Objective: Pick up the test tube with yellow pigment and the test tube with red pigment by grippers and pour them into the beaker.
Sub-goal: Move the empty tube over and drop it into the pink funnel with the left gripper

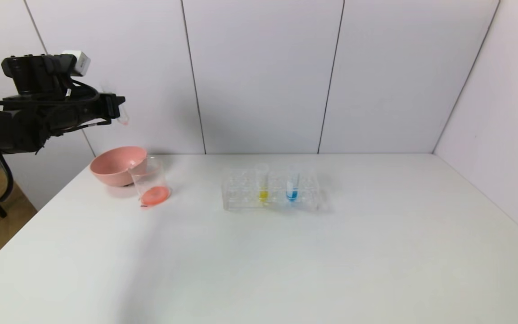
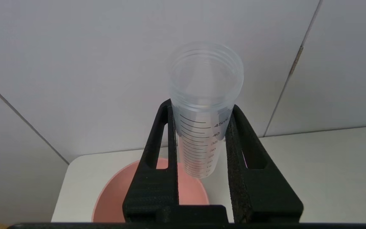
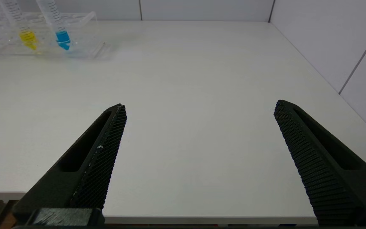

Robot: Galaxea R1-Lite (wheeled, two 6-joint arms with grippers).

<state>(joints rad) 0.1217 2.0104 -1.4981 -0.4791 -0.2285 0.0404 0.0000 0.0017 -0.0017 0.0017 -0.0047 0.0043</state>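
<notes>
Your left gripper (image 2: 202,140) is clenched on the emptied test tube with red pigment (image 2: 203,111), high above the table's far left corner, over the pink bowl (image 1: 117,164). The test tube with yellow pigment (image 1: 262,182) stands upright in the rack (image 1: 270,191) mid-table, closer to your right gripper (image 3: 199,127), which is spread wide and empty. The beaker (image 1: 150,182) holds red.

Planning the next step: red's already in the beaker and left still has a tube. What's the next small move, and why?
Probably lower the left gripper, shut on the emptied test tube, toward the pink bowl directly below and release it there. Red liquid already sits in the beaker, and the held tube looks clear. The yellow tube waits in the rack; the right gripper hangs open, idle.
</notes>
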